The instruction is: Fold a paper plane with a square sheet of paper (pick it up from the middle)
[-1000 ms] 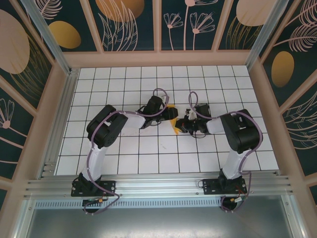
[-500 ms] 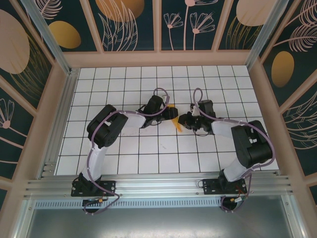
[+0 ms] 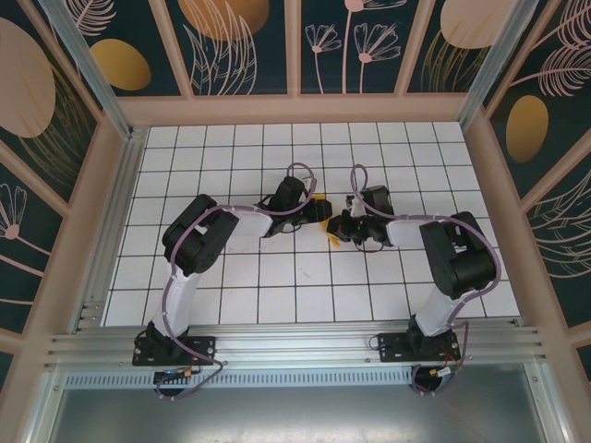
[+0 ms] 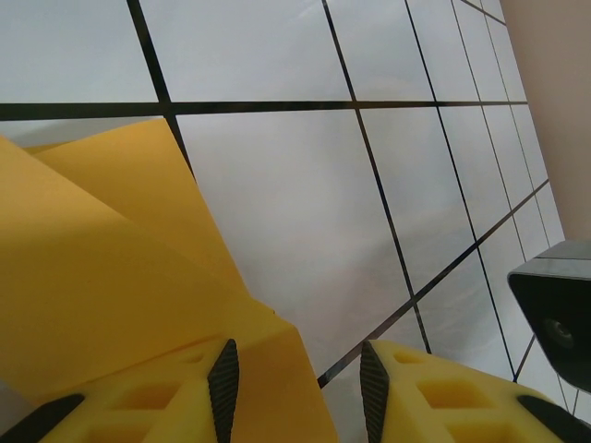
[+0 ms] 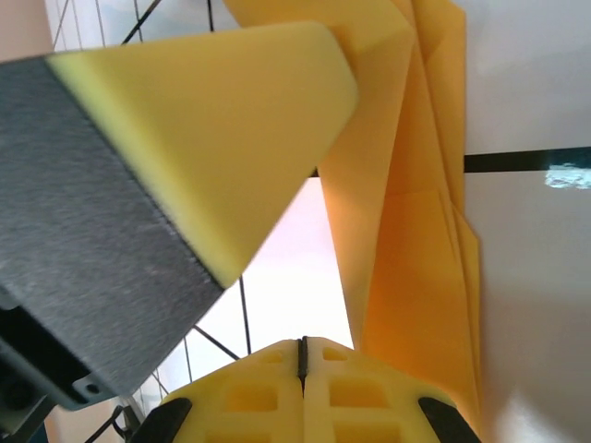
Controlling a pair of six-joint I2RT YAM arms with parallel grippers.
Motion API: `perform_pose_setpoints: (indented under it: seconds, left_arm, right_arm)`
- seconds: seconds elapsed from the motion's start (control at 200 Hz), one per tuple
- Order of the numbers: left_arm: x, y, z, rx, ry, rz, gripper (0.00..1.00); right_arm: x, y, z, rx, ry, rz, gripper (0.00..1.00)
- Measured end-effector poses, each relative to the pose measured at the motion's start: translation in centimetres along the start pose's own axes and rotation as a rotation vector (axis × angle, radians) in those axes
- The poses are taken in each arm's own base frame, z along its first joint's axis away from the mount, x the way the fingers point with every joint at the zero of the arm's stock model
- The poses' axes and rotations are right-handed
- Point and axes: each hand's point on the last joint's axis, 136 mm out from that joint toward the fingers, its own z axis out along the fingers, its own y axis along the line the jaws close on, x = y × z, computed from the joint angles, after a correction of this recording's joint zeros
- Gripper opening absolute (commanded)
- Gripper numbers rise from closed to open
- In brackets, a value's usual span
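The right end effector [image 5: 302, 351] is shutting tight again by the paper plane [image 5: 416, 277] — likely creasing it — the left end effector [image 4: 294, 369] is closing from half-wide.

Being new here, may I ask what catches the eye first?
A folded orange paper sheet sits between the two end effectors at the middle of the white gridded table. The right end effector is shut beside it; the left end effector stands open, a paper flap between its yellow fingers.
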Motion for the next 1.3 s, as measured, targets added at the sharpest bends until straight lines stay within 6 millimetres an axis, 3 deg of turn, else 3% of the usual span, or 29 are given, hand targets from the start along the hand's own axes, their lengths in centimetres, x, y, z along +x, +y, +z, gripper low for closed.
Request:
perform_pose_setpoints:
  seconds: [0.856,1.296]
  left_arm:
    - [0.0,0.1,0.2,-0.015,0.016,0.010,0.42]
    - [0.0,0.1,0.2,-0.021,0.023,0.022,0.42]
  right_arm:
    - [-0.8,-3.3,0.2,0.047,-0.011,0.042,0.03]
    - [-0.8,-2.8,-0.3,0.037,-0.011,0.002,0.02]
